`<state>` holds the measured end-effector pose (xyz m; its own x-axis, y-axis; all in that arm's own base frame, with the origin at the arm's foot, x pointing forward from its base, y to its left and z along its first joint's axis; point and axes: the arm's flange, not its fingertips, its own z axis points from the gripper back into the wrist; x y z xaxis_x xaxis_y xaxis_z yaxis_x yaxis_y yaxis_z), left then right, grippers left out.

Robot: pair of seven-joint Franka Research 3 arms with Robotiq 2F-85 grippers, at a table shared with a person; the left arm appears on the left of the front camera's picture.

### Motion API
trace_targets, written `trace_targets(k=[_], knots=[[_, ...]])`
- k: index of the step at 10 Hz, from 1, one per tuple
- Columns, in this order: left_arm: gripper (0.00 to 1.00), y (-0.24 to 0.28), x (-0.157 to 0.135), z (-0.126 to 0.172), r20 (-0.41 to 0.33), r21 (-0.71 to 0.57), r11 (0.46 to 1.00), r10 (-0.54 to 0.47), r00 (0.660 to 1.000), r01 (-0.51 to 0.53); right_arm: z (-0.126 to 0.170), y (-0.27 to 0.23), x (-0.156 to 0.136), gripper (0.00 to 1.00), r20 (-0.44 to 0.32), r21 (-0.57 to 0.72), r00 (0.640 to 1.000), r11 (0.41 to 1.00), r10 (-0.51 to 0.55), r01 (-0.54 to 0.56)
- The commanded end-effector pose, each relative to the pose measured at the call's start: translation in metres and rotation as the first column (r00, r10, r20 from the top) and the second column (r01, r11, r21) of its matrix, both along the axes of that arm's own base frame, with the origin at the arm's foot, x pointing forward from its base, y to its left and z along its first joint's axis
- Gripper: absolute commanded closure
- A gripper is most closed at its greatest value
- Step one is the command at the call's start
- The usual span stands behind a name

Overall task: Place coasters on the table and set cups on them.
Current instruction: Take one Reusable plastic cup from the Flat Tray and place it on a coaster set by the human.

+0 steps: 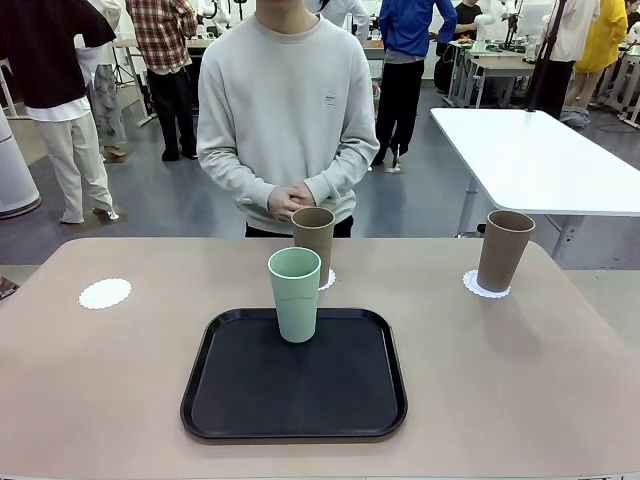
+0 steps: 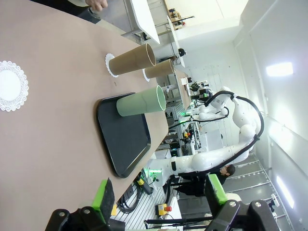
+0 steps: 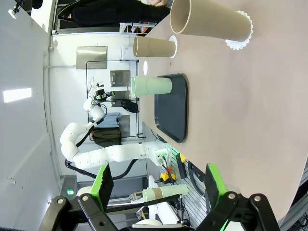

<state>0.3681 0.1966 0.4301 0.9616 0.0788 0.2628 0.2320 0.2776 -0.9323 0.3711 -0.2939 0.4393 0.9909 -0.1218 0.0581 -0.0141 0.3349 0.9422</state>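
Observation:
A mint green cup [image 1: 295, 295] stands on the far edge of a black tray [image 1: 294, 395]. Just behind the tray, a brown cup [image 1: 313, 243] sits on a coaster [image 1: 327, 279]. Another brown cup [image 1: 504, 250] stands on a coaster [image 1: 486, 288] at the table's right. A third coaster [image 1: 105, 293] lies bare at the left. My left gripper [image 2: 160, 195] hangs open above the table's left end, far from the bare coaster [image 2: 10, 85] and the mint cup [image 2: 141, 103]. My right gripper [image 3: 159, 185] is open too, well back from the nearest brown cup [image 3: 209, 23].
A person stands at the far edge of the beige table [image 1: 520, 380], hands [image 1: 290, 201] clasped just behind the middle brown cup. A white table [image 1: 540, 160] stands beyond at the right. Bare tabletop lies on both sides of the tray.

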Motion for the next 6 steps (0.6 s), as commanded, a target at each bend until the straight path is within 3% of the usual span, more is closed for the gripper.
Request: trace_targets(k=[1,6], knots=[[0.0,0.0007,-0.0006,0.0019,0.007,-0.006,1.0,0.0,1.0,0.0,0.0014,-0.0004,-0.0007,0.0,0.0,-0.001,1.0,1.0,-0.003,0.003],[0.0,0.0007,-0.0006,0.0019,0.007,-0.006,1.0,0.0,1.0,0.0,0.0014,-0.0004,-0.0007,0.0,0.0,-0.001,1.0,1.0,-0.003,0.003]])
